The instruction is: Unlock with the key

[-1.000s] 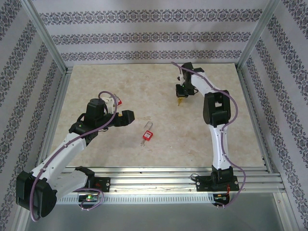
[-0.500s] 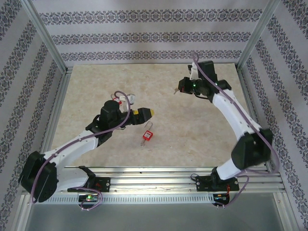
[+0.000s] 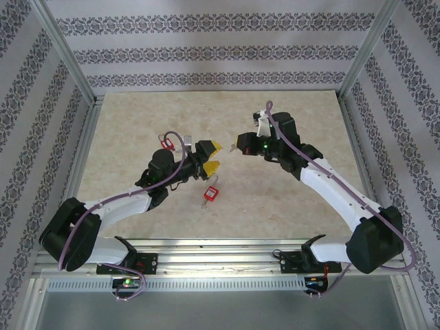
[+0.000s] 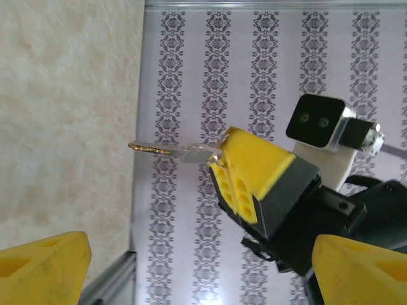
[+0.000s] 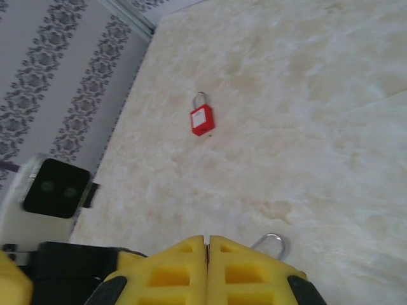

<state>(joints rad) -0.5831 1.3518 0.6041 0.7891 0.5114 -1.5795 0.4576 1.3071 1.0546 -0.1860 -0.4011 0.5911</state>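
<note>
My right gripper hovers over the middle of the table, shut on a small brass key. In the left wrist view the key sticks out sideways from its yellow fingers. My left gripper faces it from the left, a short gap away, open and holding nothing. A red padlock with a white label lies flat on the table just in front of both grippers. In the right wrist view a red padlock lies ahead of the closed fingers, and a small silver loop peeks past them.
A second red padlock-like item lies on the table behind the left arm. Patterned walls and aluminium frame posts enclose the marble-look table on three sides. Rails run along the near edge.
Both arms have swung toward the table's centre. The right gripper lifted the key up and turned to face left. The left gripper reached right until the two nearly meet.
</note>
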